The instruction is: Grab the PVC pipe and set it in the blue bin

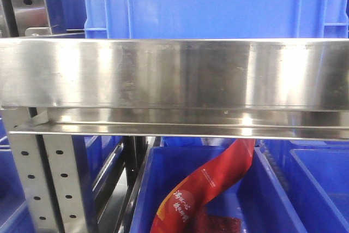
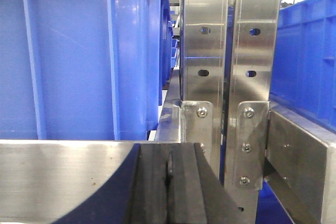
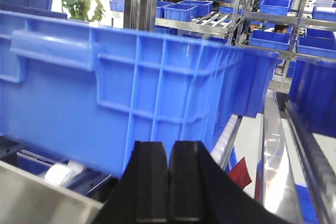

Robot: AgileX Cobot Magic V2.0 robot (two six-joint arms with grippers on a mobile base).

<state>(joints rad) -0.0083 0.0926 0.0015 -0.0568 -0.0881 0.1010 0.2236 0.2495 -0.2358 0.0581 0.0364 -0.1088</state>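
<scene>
The PVC pipe is hidden in every view. A large blue bin stands on the steel shelf rail in the front view. In the left wrist view my left gripper is shut with nothing between its pads, low in front of a steel rail, and a blue bin stands just beyond it on the left. My right gripper is shut and empty, close below the ribbed side of a blue bin. A blurred white round object lies under that bin; I cannot tell what it is.
Perforated steel uprights rise right of the left gripper. Below the shelf, a lower blue bin holds a red package. More blue bins fill racks in the background. A steel rail runs along the right.
</scene>
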